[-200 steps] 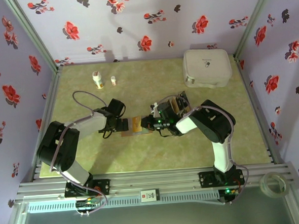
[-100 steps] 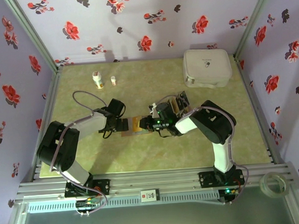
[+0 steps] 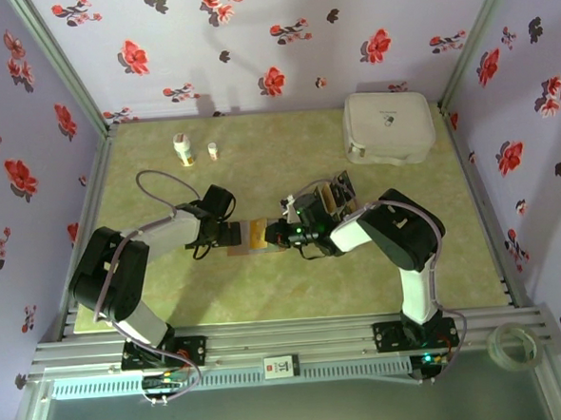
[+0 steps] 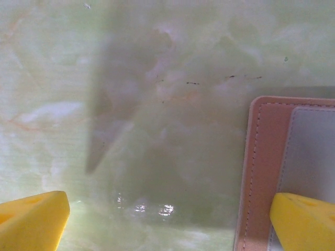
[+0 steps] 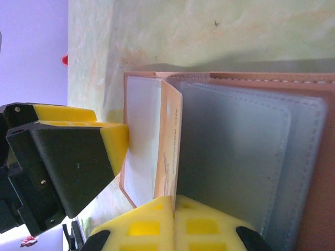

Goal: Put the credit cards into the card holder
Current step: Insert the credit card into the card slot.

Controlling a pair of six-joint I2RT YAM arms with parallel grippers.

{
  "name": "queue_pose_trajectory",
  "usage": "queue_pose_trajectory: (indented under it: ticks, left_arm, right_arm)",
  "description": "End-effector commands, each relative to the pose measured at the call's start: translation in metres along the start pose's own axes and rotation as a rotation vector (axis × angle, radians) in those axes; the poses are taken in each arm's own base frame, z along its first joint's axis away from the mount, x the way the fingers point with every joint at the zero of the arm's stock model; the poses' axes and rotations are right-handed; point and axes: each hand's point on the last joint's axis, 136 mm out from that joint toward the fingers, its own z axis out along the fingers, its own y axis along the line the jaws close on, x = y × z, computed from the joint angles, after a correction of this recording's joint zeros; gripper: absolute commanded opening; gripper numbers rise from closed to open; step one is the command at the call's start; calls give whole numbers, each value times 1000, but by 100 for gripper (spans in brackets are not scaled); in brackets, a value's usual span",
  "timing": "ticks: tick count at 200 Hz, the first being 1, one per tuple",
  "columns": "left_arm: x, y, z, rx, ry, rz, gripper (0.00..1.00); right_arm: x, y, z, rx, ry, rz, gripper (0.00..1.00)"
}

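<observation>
Card holder lies open mid-counter, left gripper spread with one finger on its left flap, probably pinning it flat, while the right gripper pinches an orange card edge-on for the pocket.

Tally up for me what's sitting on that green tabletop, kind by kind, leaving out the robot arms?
Small bottles: 2
White case: 1
Card holder, lying open: 1
Orange card, pinched in the right gripper: 1
Loose cards beside the right arm: a bunch, too small to count
Total: 5 things, plus that bunch
</observation>
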Motion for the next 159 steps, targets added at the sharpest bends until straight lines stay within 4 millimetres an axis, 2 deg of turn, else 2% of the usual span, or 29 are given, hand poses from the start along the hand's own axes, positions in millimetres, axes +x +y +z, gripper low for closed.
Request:
queue_pose_trajectory:
  ticks: [1, 159]
  left_arm:
    - [18, 8, 11, -40, 56, 20, 100]
    - [20, 7, 12, -35, 59, 15, 100]
  right_arm:
    - [26, -35, -4, 117, 70, 62, 0]
    - [26, -24, 8, 74, 100, 57, 1]
